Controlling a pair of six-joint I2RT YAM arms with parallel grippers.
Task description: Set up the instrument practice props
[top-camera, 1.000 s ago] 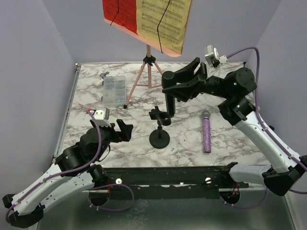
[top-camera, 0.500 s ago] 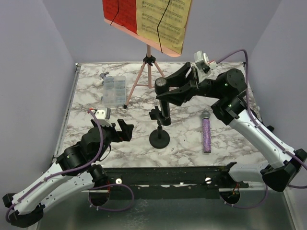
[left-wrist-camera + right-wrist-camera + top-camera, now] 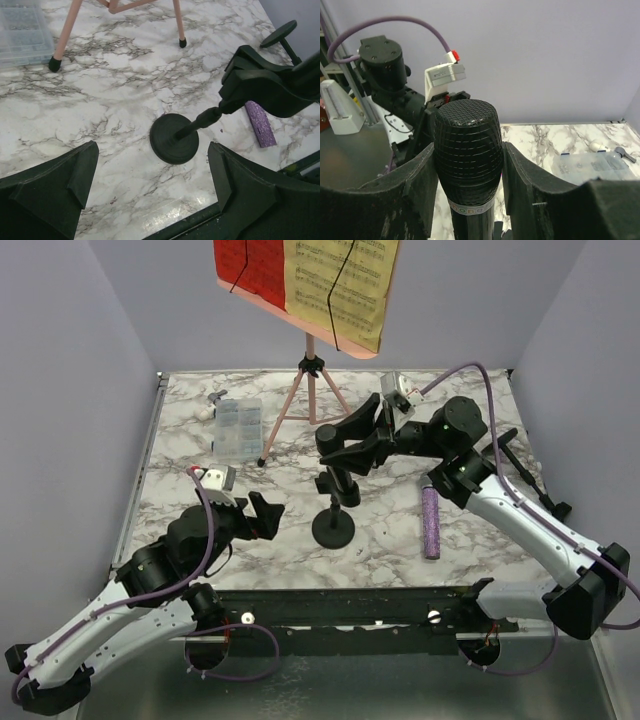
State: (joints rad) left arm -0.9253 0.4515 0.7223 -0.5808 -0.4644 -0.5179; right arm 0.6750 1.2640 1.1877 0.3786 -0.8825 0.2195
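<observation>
Right claw (image 3: 333,443) grips the black microphone (image 3: 467,135) at the top of a mic holder (image 3: 332,529). Left claw (image 3: 152,165) gapes wide, empty, over the tabletop (image 3: 120,80).

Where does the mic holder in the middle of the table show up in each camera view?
Top external: mic holder, just below centre.
Left wrist: mic holder, near centre.
Right wrist: mic holder, partly in view at the bottom edge, just right of the microphone.
Shared landmark: clear box, in all three views.

Right arm (image 3: 512,510) extended, jaws clamped; left arm (image 3: 150,570) low, jaws spread.
</observation>
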